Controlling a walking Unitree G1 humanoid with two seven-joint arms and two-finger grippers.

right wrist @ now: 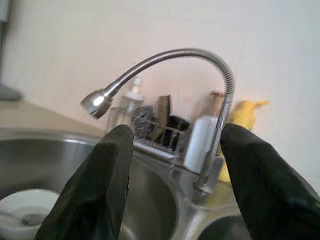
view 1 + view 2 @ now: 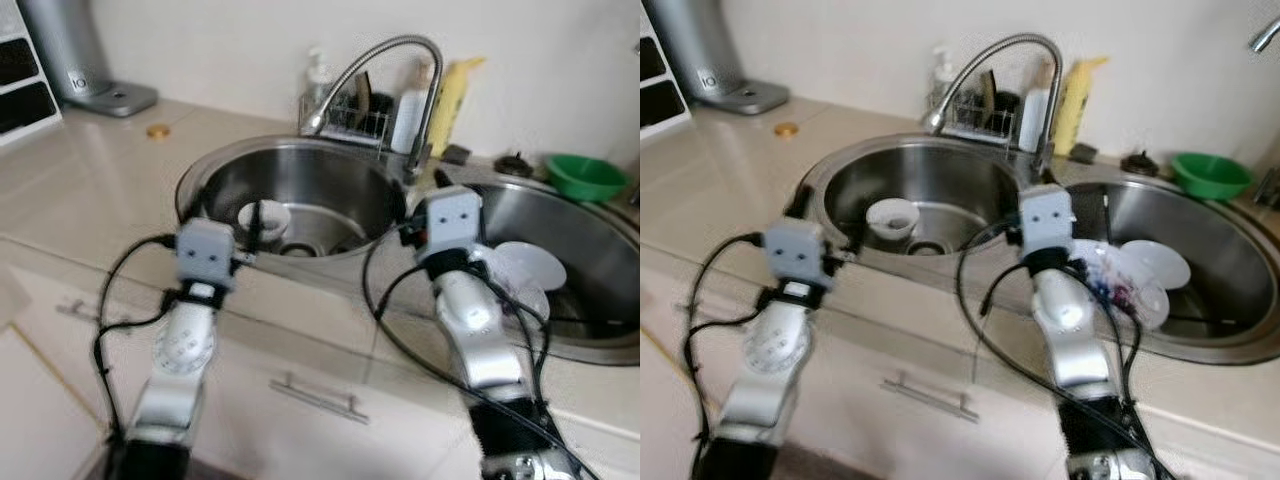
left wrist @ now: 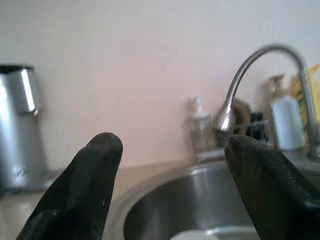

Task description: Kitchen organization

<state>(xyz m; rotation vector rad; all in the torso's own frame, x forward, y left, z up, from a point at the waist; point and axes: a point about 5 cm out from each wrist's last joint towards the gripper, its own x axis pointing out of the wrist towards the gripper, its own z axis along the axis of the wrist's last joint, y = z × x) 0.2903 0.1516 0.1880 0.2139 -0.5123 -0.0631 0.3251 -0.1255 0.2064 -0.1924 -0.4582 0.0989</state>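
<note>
A white bowl [image 2: 892, 219] is seen in the left sink basin [image 2: 970, 175], beneath the faucet [image 2: 992, 62]. White plates [image 2: 1155, 264], possibly with plastic wrap, are seen in the right basin [image 2: 1230, 250].

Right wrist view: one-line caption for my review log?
Open right gripper faces the gooseneck faucet over the left sink basin.

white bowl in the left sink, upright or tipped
Upright: the bowl sits on the sink floor near the drain, round rim facing up.

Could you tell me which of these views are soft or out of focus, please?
Left wrist view: the fingers are fairly sharp, the background soft. Right wrist view: the faucet is fairly sharp, the fingers soft. Both eye views are mildly blurred throughout.
</note>
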